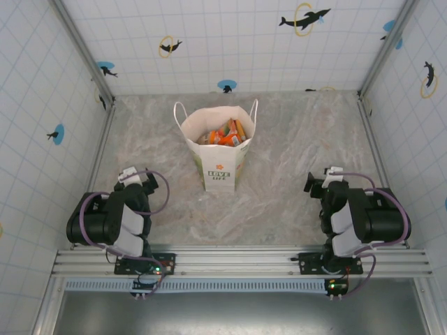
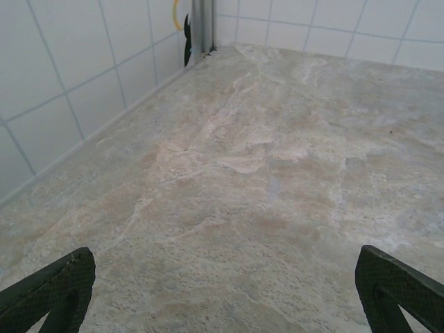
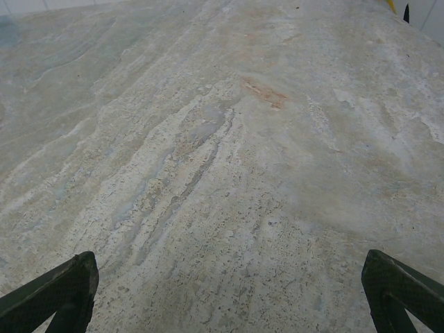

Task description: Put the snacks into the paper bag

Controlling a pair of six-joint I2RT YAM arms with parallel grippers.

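1. Centrally, one paper bag [image 1: 218, 166] stands upright on the table [image 1: 300, 150], towards the far wall and between the two arms, well apart from both. It is white and boxy, with an orange flower logo and green lettering on its front face, and two thin white loop handles [image 1: 180, 112] rise at its open mouth.
2. Inside the bag's mouth lie the snacks [image 1: 225, 132], a heap of glossy packets in orange, yellow and green. They overlap too much to count.
3. One table surface, stone-patterned in grey-beige with pale veins and a rusty fleck, looks matt and slightly pitted in the wrist views.
4. Two arms, black and white with purple cables, sit folded at a ribbed metal rail [image 1: 237, 259] on the near edge.
5. The left gripper [image 2: 223, 258] has its jaws spread wide with nothing between them. Its two fingers [image 2: 62, 284] are dark, wedge-shaped and cross-hatched.
6. The right gripper [image 3: 229, 259] is likewise spread wide and holds nothing, above bare stone.
7. White square-tiled walls [image 1: 230, 42] with dolphin stickers enclose three sides.
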